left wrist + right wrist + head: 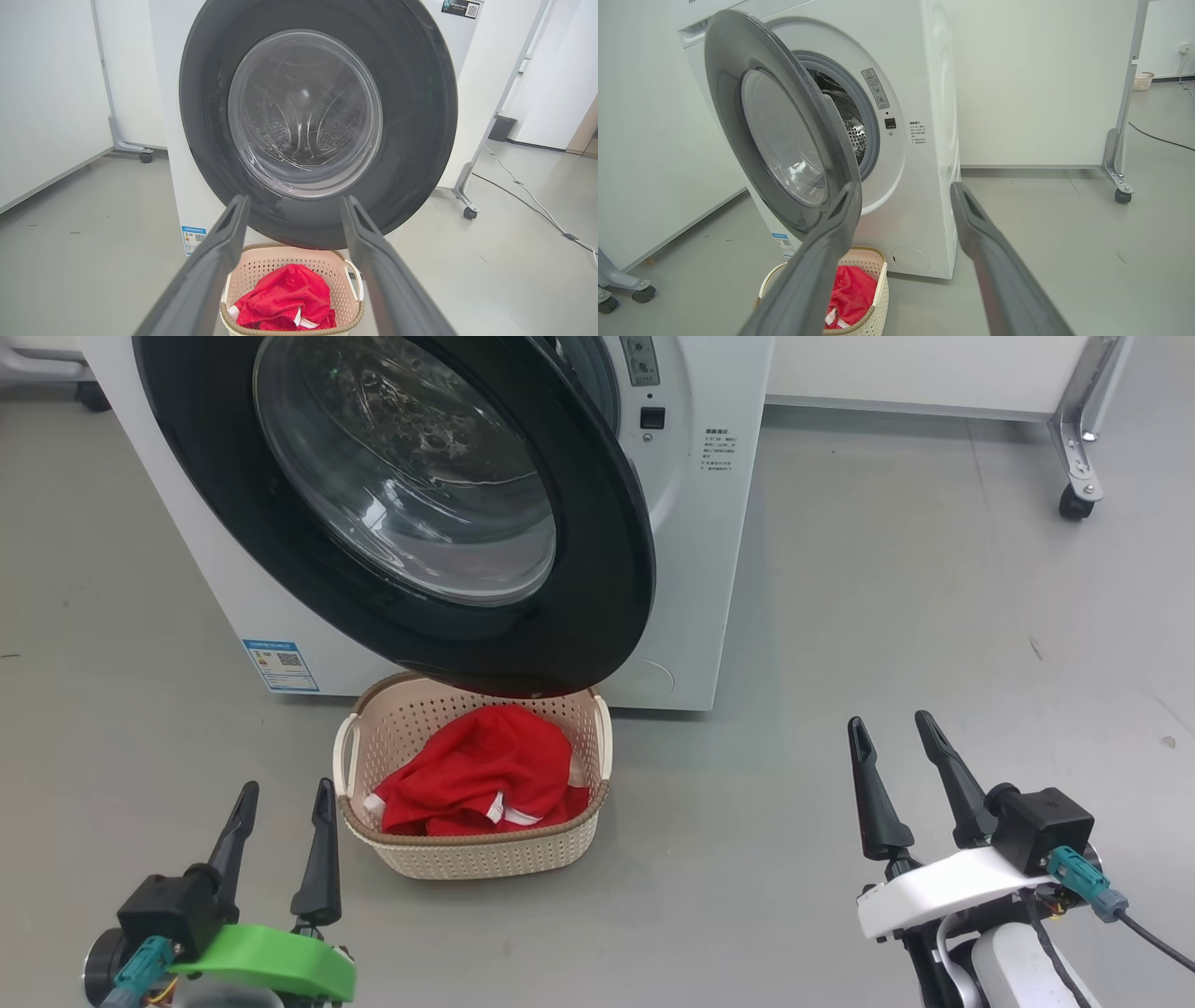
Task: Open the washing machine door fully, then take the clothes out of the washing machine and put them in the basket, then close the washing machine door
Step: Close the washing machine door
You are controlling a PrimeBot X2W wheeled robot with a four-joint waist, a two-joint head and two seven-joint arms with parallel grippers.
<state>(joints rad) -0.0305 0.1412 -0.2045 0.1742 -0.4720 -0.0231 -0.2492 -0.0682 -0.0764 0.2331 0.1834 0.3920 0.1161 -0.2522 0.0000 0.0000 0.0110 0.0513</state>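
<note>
Left gripper (288,787) and right gripper (889,719) hover low either side of the basket (485,859), fingers toward the washing machine (714,579), both spread wide, empty.

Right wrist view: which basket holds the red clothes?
The near basket below the washing machine door, clothes inside; the far basket by the wall is too small to see into.

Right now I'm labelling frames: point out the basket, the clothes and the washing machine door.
basket (467,859): head view, front wall.
clothes (476,770): head view, red middle.
washing machine door (607,523): head view, black rim.
</note>
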